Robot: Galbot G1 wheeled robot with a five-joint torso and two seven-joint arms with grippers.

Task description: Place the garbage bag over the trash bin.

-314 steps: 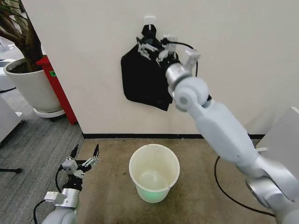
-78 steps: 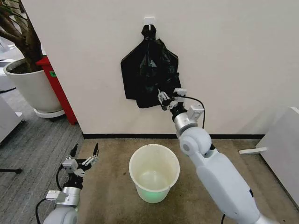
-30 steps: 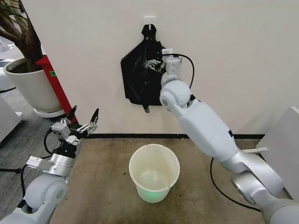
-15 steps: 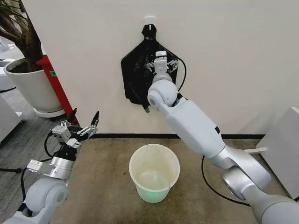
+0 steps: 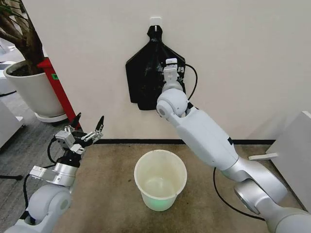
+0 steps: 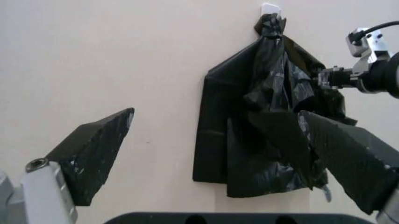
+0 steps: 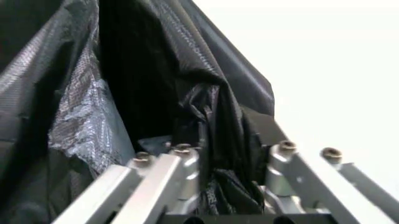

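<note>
Up at the wall, the right gripper [image 5: 165, 68] is pressed into the black plastic that hangs from a small white hook [image 5: 155, 21]. In the right wrist view its fingers [image 7: 181, 156] stand close together with crinkled folds of the garbage bag [image 7: 206, 112] bunched between them, so it seems to be clenched on a fold of the bag. The bag lies straight ahead of this gripper, touching it, and its long axis runs vertically down the wall from the knot at the hook to the loose lower edge. From the head view, the flat black bundle [image 5: 143, 80] spreads to the robot's left of the gripper, and which layer is the loose bag and which the bundle is hard to separate there.

The left gripper [image 5: 86, 133] is held low on the robot's left, well apart from the wall, with its dark fingers spread wide and nothing between them. So the right arm is clearly the nearer one to the bag.

The trash bin [image 5: 160, 167] stands on the floor below the hanging bag, upright, with no bag on it yet.

No brand, label or readable writing is visible on the bag, the bin or the wall.
</note>
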